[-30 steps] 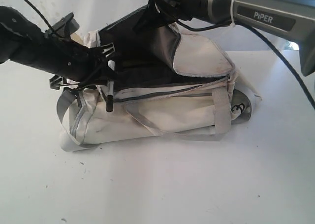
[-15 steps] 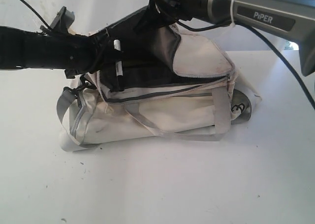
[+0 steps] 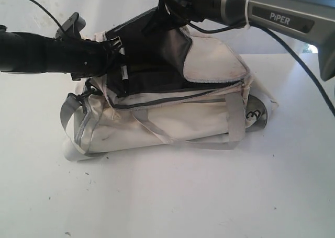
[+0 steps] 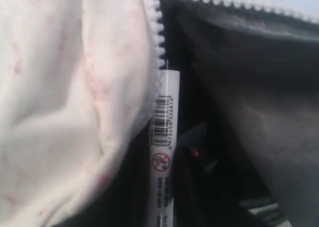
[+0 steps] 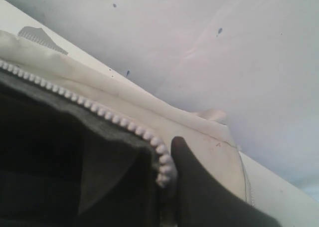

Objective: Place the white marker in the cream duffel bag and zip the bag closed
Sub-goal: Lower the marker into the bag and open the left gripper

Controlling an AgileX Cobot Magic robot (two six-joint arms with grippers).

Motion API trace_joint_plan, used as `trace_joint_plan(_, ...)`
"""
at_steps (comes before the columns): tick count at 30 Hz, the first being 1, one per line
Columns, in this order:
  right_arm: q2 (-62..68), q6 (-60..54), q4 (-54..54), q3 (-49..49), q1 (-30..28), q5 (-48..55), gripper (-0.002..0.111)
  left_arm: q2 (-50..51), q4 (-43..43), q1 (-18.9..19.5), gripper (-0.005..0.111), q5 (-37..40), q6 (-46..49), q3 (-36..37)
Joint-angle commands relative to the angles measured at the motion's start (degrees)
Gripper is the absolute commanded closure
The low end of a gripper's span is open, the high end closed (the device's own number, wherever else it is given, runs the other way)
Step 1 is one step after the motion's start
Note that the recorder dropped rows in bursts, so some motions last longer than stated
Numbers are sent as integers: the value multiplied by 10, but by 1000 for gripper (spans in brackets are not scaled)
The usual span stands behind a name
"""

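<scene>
Currently, the cream duffel bag (image 3: 172,120) lies on the white worktop (image 3: 209,196) with its top opening exposed and its dark lining (image 3: 149,60) visible. The right pincer (image 3: 155,17) comes down from the upper edge of the exterior view and is clamped on the zipper edge of the bag's flap (image 3: 217,60), holding the flap raised and tilted back. In the right wrist view one dark finger (image 5: 199,192) presses against the row of zipper teeth (image 5: 119,121) where cream fabric meets lining. The left arm reaches in level from the left side, and the left pincer (image 3: 119,63) sits at the left end of the opening, just above the bag's rim. It is closed narrowly on the white marker (image 3: 124,72), although the fingers themselves do not appear in the left wrist view. Most of the marker shows in the exterior view, roughly upright at the pincer tip and set against the lining. The left wrist view shows the white barrel (image 4: 163,152) at close range — a barcode (image 4: 161,122) and a small red prohibition symbol are printed on it. The barrel runs just beside the cream fabric edge and the zipper teeth (image 4: 158,37), with dark lining on its other side. A grey webbing handle (image 3: 157,131) hangs loose across the front panel of the bag — it lies flat against the fabric.
</scene>
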Motion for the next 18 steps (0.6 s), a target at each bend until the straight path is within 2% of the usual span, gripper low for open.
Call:
trace_joint_plan(1,-10,3,-5,-3,-5,6,108,22,-8,2,107,-21,4,-33)
trace_joint_plan(4,-10,3,-5,-3,-5,6,108,33,-8,2,107,-36,-3,-52)
trace_joint_plan(10,-10,3,-5,-3,-5,6,108,55,-8,12,107,-25,-170,-68)
trace_joint_plan(13,-10,3,-5,-3,-5,2,108,62,-8,12,107,-16,-185,-68)
trace_joint_plan(15,-10,3,-5,-3,-5,0,108,64,-8,12,101,-13,-178,-68)
trace_joint_plan(18,-10,3,-4,-3,-5,-4,108,64,-8,12,83,-2,-176,-69)
